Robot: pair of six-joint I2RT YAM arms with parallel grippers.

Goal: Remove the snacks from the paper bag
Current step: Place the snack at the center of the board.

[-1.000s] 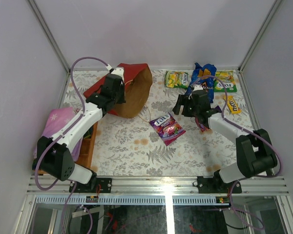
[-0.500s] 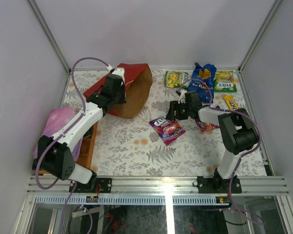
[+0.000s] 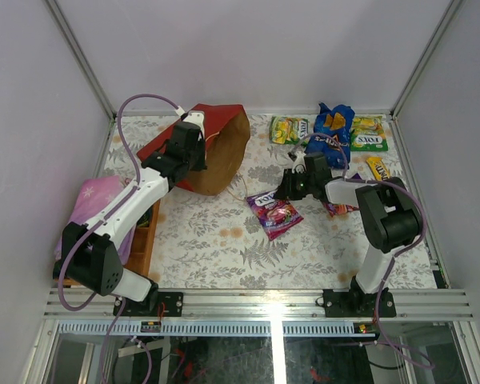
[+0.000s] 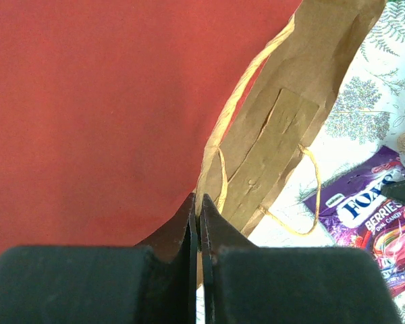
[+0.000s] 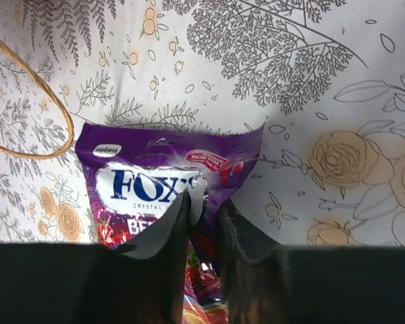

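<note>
Snacks lie out on the flowered table (image 3: 224, 256), mostly at the far right; I count a green-yellow packet (image 3: 290, 130), a blue chip bag (image 3: 334, 132), a green-banded packet (image 3: 370, 136) just beside it and a yellow bar (image 3: 378, 168) a little nearer me; a purple packet (image 3: 274, 214) lies alone near the middle, face up, Fox's berries by its print; a purple-pink packet (image 3: 340, 208) peeks out from under my right arm.

The paper bag (image 3: 220, 148) lies on its side at the far left, red outside, brown inside, mouth turned toward the middle of the table; no view lets me see into it, so what it holds I cannot say; one string handle (image 5: 27, 101) trails on the table just beside the purple packet.

My left gripper (image 4: 199, 210) is closed tight, fingertips together on the bag's other string handle, pinching the cord there.

My right gripper (image 5: 206, 209) is down on the purple packet's upper edge; its fingers (image 5: 241, 239) stand narrow with a buckled fold of foil between them, the foil touching one finger; whether that fold is clamped firm I cannot tell.

At the left edge a purple cloth (image 3: 96, 204) lies over a wooden tray (image 3: 144, 240), well apart from the snacks.
</note>
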